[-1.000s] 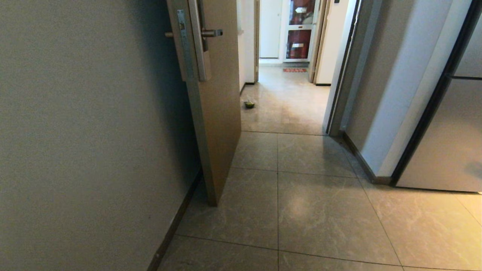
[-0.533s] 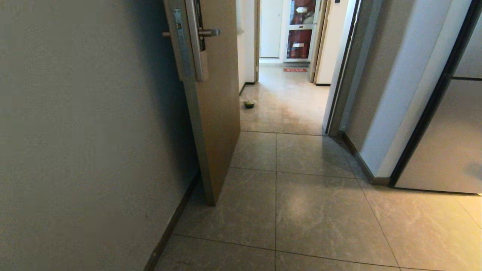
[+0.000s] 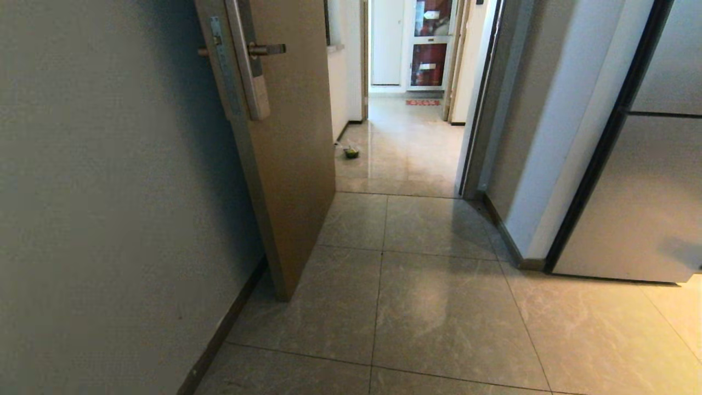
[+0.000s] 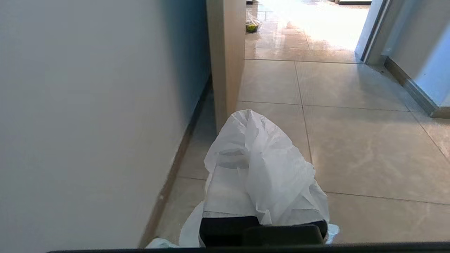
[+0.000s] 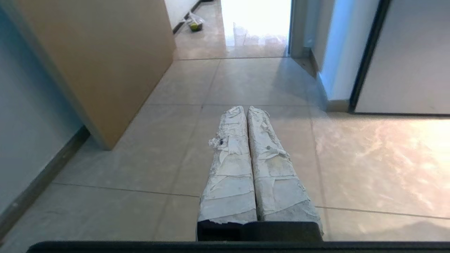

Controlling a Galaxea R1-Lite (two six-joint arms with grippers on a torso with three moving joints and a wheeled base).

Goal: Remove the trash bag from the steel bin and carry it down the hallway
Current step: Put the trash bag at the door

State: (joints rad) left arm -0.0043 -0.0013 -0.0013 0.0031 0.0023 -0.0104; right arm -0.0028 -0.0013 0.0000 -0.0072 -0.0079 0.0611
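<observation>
1. The hallway floor point(image 3: 439, 307) of glossy marbled tiles fills the head view and runs on through a doorway to a brighter stretch beyond; neither arm shows in that view.
2. A grey wall point(image 3: 109, 192) stands close on the robot's left, with dark skirting along its foot.
3. A tan door point(image 3: 290, 164) stands open beside that wall, its edge and lever handle turned toward the camera, narrowing the way ahead.
4. The trash bag point(image 4: 260, 168), thin white plastic, is draped over the left tool point(image 4: 262, 230), which is clamped together on it. It hangs above the floor near the foot of the door.
5. The right tool point(image 5: 248, 140) points forward over the tiles, its tape-wrapped fingers pressed together with nothing between them.
6. A small clear bag with something green inside point(image 3: 351, 152) lies on the floor past the doorway, by the left wall.
7. The steel bin is in no view. Judged from this, the bag is already out and the carry is under way; what looks left is passing the door and going on down the corridor.
</observation>
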